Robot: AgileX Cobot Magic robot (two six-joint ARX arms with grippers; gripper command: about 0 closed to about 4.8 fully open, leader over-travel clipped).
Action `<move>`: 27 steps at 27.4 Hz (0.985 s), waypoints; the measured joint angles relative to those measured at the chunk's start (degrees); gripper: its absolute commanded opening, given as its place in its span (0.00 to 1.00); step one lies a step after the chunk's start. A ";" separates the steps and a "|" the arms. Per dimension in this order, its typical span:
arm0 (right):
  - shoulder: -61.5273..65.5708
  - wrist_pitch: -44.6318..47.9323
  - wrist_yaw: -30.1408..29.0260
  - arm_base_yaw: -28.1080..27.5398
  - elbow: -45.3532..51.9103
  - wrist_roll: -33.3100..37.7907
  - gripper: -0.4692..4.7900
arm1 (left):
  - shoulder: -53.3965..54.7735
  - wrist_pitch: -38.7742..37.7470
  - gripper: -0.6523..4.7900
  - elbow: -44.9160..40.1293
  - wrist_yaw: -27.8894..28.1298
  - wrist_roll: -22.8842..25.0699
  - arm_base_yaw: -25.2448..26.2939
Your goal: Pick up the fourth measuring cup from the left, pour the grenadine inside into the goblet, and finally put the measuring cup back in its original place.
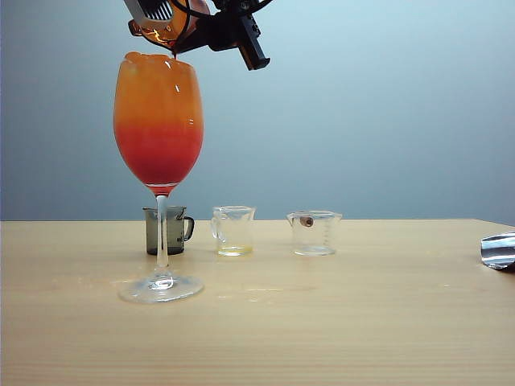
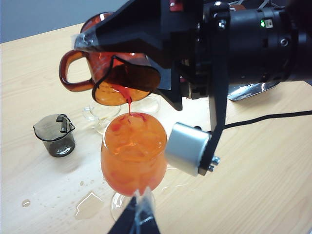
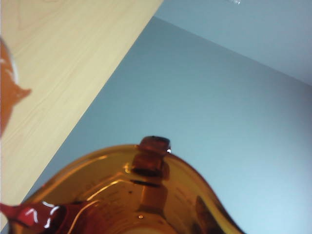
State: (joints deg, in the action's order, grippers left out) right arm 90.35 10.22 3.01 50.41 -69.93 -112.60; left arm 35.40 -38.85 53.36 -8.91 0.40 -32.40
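My right gripper (image 1: 211, 30) is shut on the red-brown measuring cup (image 2: 114, 78) and holds it tipped over the goblet's (image 1: 158, 121) rim. A thin thread of dark red grenadine (image 2: 129, 103) runs from the cup's lip into the glass. The goblet is full of orange drink with a red layer (image 1: 161, 165) sunk in the bowl. In the right wrist view the cup (image 3: 146, 195) fills the foreground, with grenadine (image 3: 34, 217) pooled at its lip. My left gripper (image 2: 138, 209) hangs shut up beside the goblet's bowl, holding nothing.
A smoky grey cup (image 1: 166, 231) stands behind the goblet's stem. Two clear cups (image 1: 233, 231) (image 1: 314, 233) stand in a row to its right. A shiny metal object (image 1: 499, 251) lies at the table's right edge. Spilled drops (image 2: 90, 204) wet the wood near the goblet's foot.
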 measured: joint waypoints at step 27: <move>-0.02 1.03 -0.07 1.33 0.00 -3.93 0.15 | 0.00 0.00 0.11 0.00 -0.02 0.00 0.00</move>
State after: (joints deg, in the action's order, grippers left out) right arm 90.32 11.25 2.94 51.75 -69.93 -116.53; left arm 35.40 -38.85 53.36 -8.93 0.40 -32.40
